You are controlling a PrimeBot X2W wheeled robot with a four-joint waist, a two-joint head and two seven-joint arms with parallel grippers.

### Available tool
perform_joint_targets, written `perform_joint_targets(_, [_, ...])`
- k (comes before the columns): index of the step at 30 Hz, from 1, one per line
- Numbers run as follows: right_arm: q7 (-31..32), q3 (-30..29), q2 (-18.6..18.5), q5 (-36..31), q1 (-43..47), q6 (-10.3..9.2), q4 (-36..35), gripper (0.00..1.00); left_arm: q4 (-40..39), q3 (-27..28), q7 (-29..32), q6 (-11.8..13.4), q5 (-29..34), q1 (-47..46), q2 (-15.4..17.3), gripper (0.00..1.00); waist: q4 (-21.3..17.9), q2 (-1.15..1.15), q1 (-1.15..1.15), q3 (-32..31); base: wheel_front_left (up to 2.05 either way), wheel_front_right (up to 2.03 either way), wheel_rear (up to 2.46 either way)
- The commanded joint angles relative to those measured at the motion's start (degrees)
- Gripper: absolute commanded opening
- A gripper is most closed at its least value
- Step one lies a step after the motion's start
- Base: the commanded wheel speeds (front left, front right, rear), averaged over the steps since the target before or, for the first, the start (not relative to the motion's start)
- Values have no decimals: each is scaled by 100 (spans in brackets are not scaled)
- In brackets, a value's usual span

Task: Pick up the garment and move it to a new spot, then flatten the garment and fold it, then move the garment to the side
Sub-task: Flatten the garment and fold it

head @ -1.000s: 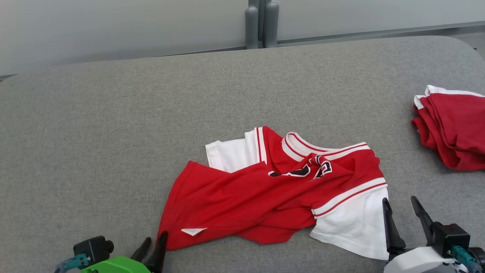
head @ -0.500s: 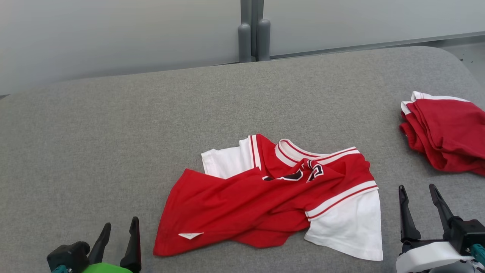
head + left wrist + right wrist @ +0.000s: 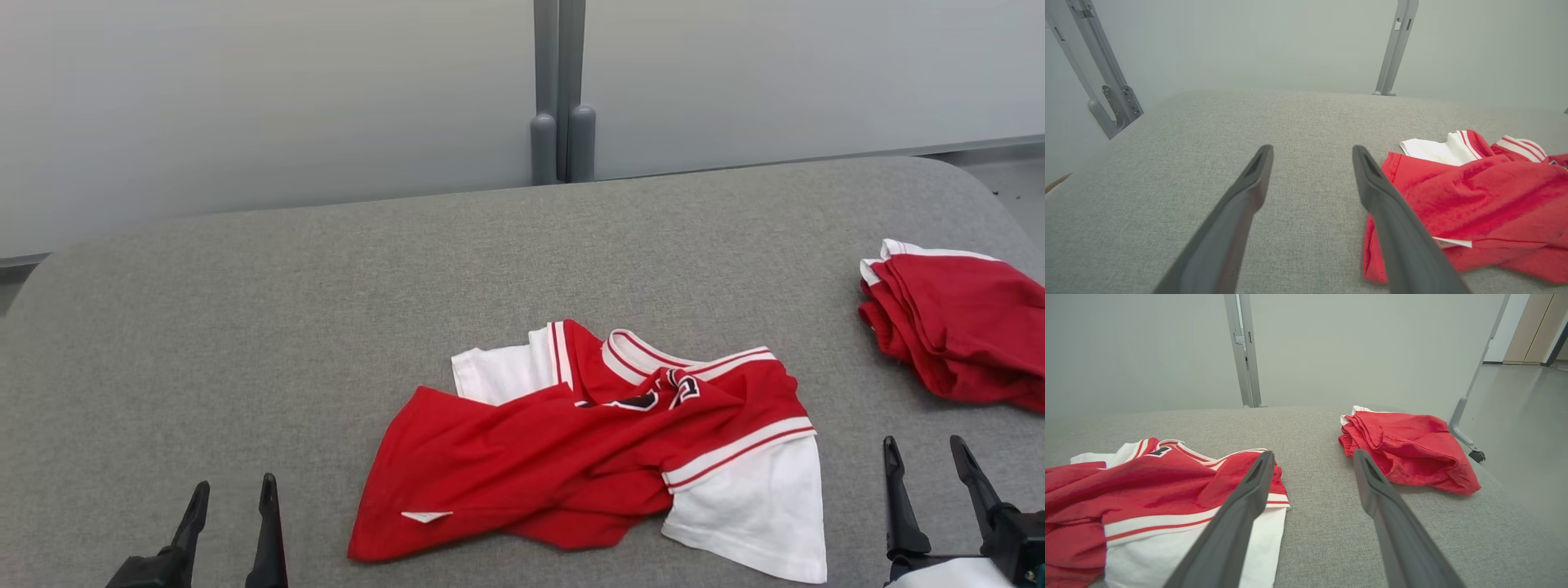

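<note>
The red-and-white garment (image 3: 588, 457) lies bunched up on the grey surface (image 3: 245, 327). The left fingers (image 3: 266, 523) and right fingers (image 3: 898, 498) are spread wide, holding nothing. I think flattening is next: pinch two edges, pull apart.

Cut-offs and unreadable spots on the grey fabric-covered table (image 3: 245, 327)

The crumpled red-and-white short-sleeved jersey (image 3: 571, 457) near the table's front edge folds over itself, so its black chest lettering (image 3: 645, 400) is buried in creases and cannot be read. The small white tag (image 3: 426, 516) at its hem is too small to read. The folded red cloth pile (image 3: 955, 335) by the table's right edge runs off the head view's right side. The left gripper (image 3: 234, 486) and right gripper (image 3: 922, 445) show little beyond their fingers, their bodies cut by the bottom edge. In the right wrist view the jersey runs off the left and bottom.
</note>
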Motion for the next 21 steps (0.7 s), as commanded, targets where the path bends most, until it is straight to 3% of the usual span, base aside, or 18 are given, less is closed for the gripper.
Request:
perform_joint_targets(1, [-17, -38, -17, -29, 80, -8, -6, 100, 1, 119, -16, -105, 157, 122, -113, 100, 104, 64, 0, -115, 0, 0, 0])
perform_joint_targets(6, [-16, -118, -17, -64, 130, -8, -45, 100, 17, 515, -16, -464, 742, 336, -390, 100, 153, 64, 0, -219, 0, 0, 0])
perform_joint_targets(21, [-16, -30, -16, -334, 192, -8, 234, 100, 397, 1452, -16, -1385, 1418, 505, -978, 100, 121, 64, 0, -242, 0, 0, 0])
